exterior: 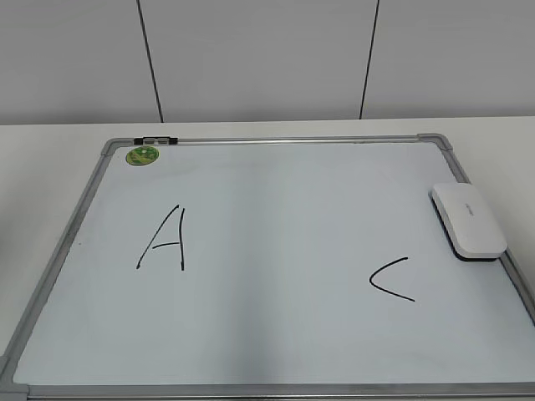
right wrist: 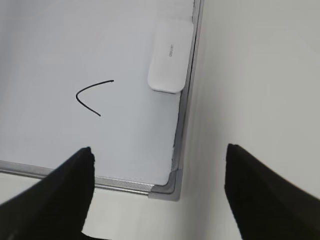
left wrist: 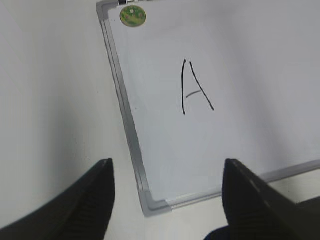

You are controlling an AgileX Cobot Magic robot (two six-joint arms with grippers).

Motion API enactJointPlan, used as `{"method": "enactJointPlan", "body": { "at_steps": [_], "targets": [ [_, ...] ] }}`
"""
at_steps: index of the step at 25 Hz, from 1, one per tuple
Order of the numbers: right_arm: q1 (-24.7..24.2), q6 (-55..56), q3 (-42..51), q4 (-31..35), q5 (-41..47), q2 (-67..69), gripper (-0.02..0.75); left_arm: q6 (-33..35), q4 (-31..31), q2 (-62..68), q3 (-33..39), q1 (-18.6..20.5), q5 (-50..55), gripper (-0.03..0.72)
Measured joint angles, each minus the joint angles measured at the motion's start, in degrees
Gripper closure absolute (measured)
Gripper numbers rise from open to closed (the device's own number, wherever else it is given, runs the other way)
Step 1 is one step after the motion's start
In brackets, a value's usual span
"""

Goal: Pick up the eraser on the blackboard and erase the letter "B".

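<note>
Large white rectangular grey-framed blackboard (exterior: 276,284) flat on table. Black handwritten A (exterior: 165,239) left, C (exterior: 391,279) right; middle blank, no letter "B" visible, so erase judged done. Flat white rounded plastic eraser (exterior: 468,220) rests at right edge, ungripped. Left gripper (left wrist: 167,200) and right gripper (right wrist: 157,192) both spread wide, empty. Small round green magnet (exterior: 143,155) far left corner.

White eraser (exterior: 468,219), green magnet (exterior: 143,155)
</note>
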Motion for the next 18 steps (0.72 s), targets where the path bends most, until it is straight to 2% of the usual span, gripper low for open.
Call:
{"method": "enactJointPlan", "body": {
  "at_steps": [7,10,15,18],
  "targets": [
    [0.0,0.2,14.6,-1.0,-1.8,-16.4,0.142,0.0,0.0,-19.5,19.9,-0.1,-0.1,0.178],
    [1.9,1.9,20.4,-2.5,-2.3,-20.9,0.142,0.0,0.1,-26.6,26.7,-0.1,-1.4,0.178],
    [4.5,7.5,26.6,-8.9,-0.9,-28.1,0.142,-0.1,1.4,-35.0,35.5,-0.1,-3.6,0.178],
    [4.6,9.2,29.0,-10.3,-0.9,-32.0,0.143,-0.1,2.3,-37.7,39.7,-0.1,-5.6,0.178]
  ]
}}
